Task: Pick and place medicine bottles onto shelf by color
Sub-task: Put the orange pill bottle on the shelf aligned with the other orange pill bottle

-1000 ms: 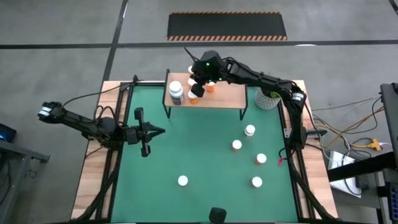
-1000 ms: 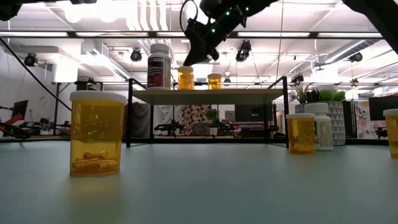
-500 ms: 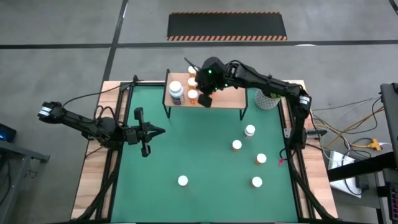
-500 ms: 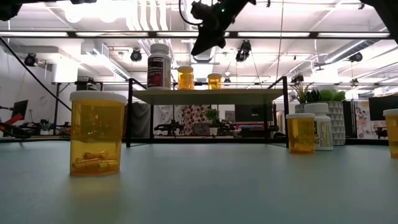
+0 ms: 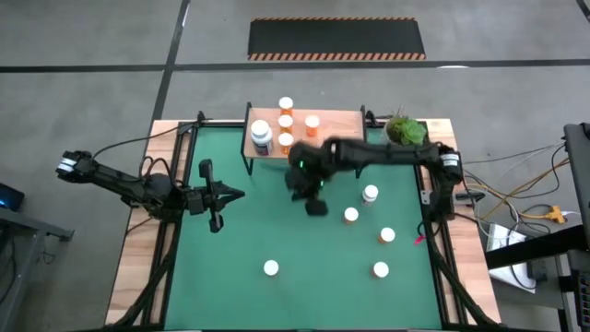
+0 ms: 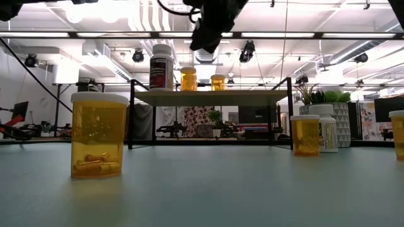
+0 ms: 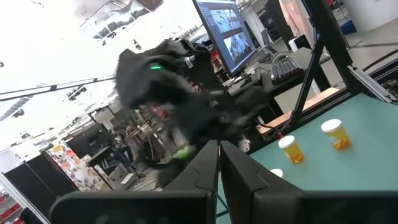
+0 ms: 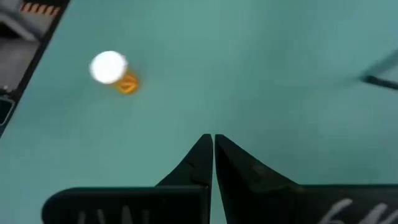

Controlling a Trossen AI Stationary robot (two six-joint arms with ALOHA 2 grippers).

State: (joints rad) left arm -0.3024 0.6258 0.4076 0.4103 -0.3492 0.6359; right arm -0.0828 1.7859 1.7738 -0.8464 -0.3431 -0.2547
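A green mat [image 5: 277,231] is seen from above on a wooden table, with two dark arms over it. The shelf [image 5: 341,143] stands at the mat's far edge, in the middle. Five bottles are set on its left part: a larger white-and-dark bottle [image 5: 261,136] at the left end, and four orange bottles [image 5: 286,123] clustered just beside it. From table height, the large bottle [image 6: 161,65] and two orange ones are seen upright on the board.

The right gripper [image 5: 316,207] is held above the mat, just in front of the shelf, with the arm stretched across from the right side. Its fingers are clenched together and nothing is grasped between them; in its wrist view, the closed fingertips [image 8: 213,142] are seen over bare mat, with one orange bottle [image 8: 112,70] lying well apart from them.

The left gripper [image 5: 238,194] is parked at the mat's left side, pointing toward the centre. Its fingers are pressed shut and empty, as is shown in its wrist view [image 7: 219,147].

Five more white-capped bottles are left on the mat. Four are grouped on the right half: one [image 5: 370,194] nearest the shelf, one [image 5: 351,215] just beside it, one [image 5: 386,235] near the right edge, and one [image 5: 381,269] nearest the front. A fifth [image 5: 271,268] stands alone toward the front left. A potted plant [image 5: 403,131] is placed at the far right corner, beside the shelf.
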